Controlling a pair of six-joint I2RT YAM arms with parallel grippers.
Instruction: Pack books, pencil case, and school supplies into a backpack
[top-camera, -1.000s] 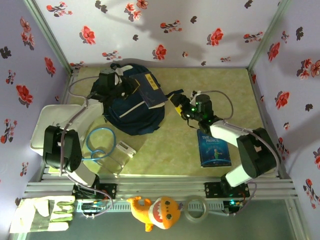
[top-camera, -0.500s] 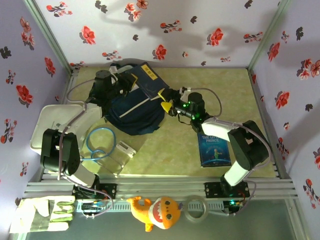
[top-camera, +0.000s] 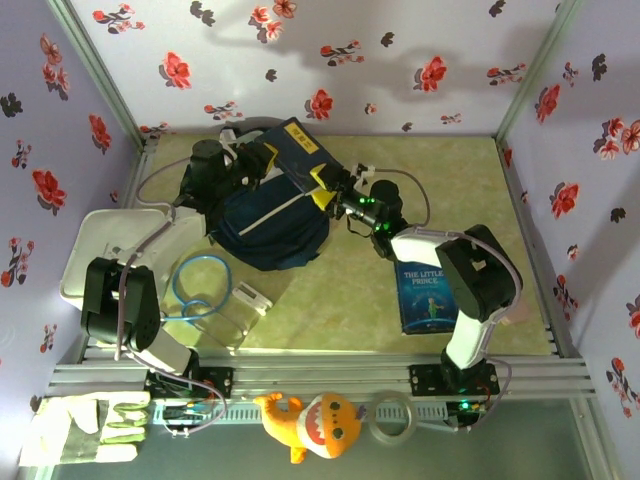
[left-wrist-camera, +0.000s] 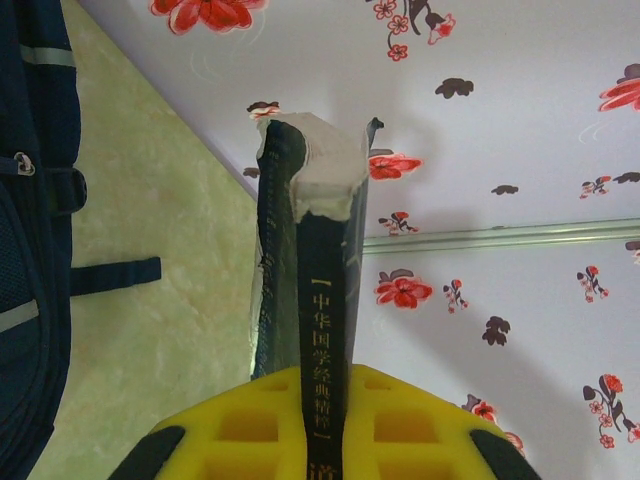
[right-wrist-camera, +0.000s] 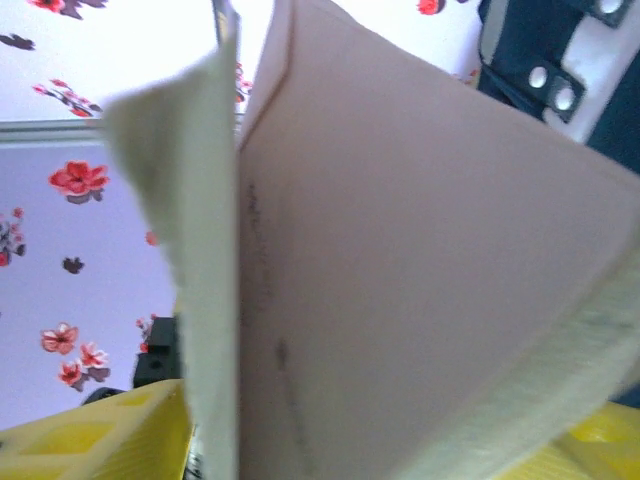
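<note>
Top external view: one navy book with a yellow title strip stands tilted over the far end of the backpack. It is not lying flat on the fabric. The backpack lies on the table, left of centre and near the back wall.

The left gripper meets this book from the left. In the left wrist view, the left gripper has its yellow pads clamped on the spine of the book, which bears gold characters. The book rises upright out of the jaws, with a torn pale patch at its top end. Part of the backpack shows at the left edge of that view.

The right gripper is at the book's right corner, and its yellow fingers are against the cover. In the right wrist view, the fanned pale pages of the book stand between the yellow fingers, one on either side. Whether those jaws press the book or merely straddle it cannot be told.

The brighter blue book reading "The Little Prince" lies flat on the table, well apart from the backpack and beside the right arm.

On the left sit a white tray, a blue cable loop and a small white item. On the front rail lie a work glove, an orange plush toy and a tape roll.
</note>
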